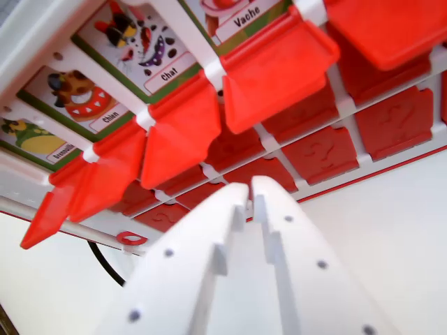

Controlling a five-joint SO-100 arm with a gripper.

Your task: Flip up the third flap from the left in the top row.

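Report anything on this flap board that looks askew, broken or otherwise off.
Nothing looks damaged. Several red flaps in one row stand raised, showing picture cards such as Chat, while the rows below lie flat. The white claw hovers near them, touching nothing.

The raised flaps (pixel 276 70) across the upper frame looked like smooth red plastic with a slight sheen, and the closed flaps (pixel 321 153) at centre right were the same red plastic with a moulded relief mark. The picture cards (pixel 150 49) at upper left appeared as printed paper or card, held in a white plastic frame (pixel 213 66). The gripper (pixel 250 192) at bottom centre was matt white plastic with faint layered texture and dark screw heads.
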